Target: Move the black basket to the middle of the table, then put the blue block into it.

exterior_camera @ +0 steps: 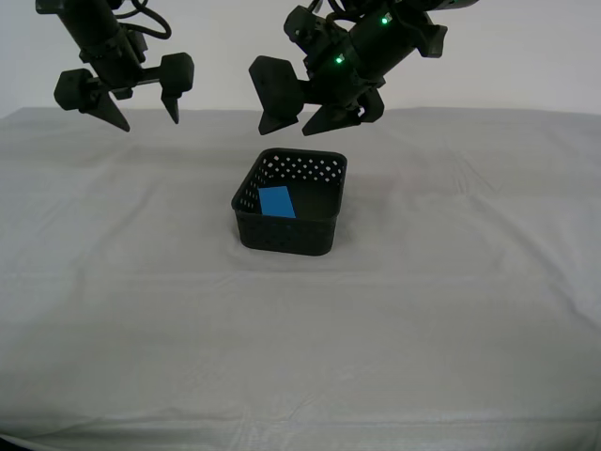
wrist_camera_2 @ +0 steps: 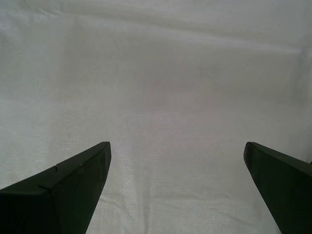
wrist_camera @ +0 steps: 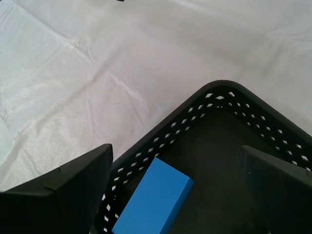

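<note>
Item one, toward nine o'clock in the exterior view: my second gripper [exterior_camera: 146,111], raised above the table [exterior_camera: 451,310], jaws spread and released, holding nothing; its own wrist view shows only bare cloth between the fingers [wrist_camera_2: 73,180]. Item two, at the centre of the exterior view: the black basket [exterior_camera: 289,235], upright on the cloth near the middle of the table. Item three: the blue block [exterior_camera: 277,202], lying inside the basket against the wall on the nine o'clock side, tilted up on that wall as the first wrist view shows [wrist_camera: 156,200]. Item four, toward one o'clock of the basket: my first gripper [exterior_camera: 305,117], hanging above the basket's far rim, jaws wide apart and empty, clear of both basket and block. Status, by judgement: both parts of the task appear done, basket placed and block deposited; the step in hand looks like the release and lift-away. Next move calls for: raising the first gripper straight clear without catching the rim, then parking both arms.
</note>
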Robot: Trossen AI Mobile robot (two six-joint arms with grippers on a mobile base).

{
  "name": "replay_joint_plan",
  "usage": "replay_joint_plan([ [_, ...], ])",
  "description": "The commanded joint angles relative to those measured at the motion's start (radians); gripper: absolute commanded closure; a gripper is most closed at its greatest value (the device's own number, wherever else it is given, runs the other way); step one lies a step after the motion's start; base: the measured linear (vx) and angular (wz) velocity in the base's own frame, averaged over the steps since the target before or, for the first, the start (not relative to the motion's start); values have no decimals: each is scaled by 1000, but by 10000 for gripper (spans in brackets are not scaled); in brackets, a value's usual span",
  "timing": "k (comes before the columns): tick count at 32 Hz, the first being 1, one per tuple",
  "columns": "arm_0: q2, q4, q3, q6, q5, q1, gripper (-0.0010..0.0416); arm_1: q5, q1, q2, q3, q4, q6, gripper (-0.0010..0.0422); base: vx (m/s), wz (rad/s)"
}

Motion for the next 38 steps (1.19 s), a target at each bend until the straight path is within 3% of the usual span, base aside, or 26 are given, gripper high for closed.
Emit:
replay_joint_plan([
  [1, 0, 3, 1, 2, 1, 0, 49, -1, 0, 0, 0, 0, 2, 34, 0, 0],
  [38, 0, 3, 1, 2, 1, 0, 48, -1, 0, 0, 0, 0, 2, 34, 0, 0],
])
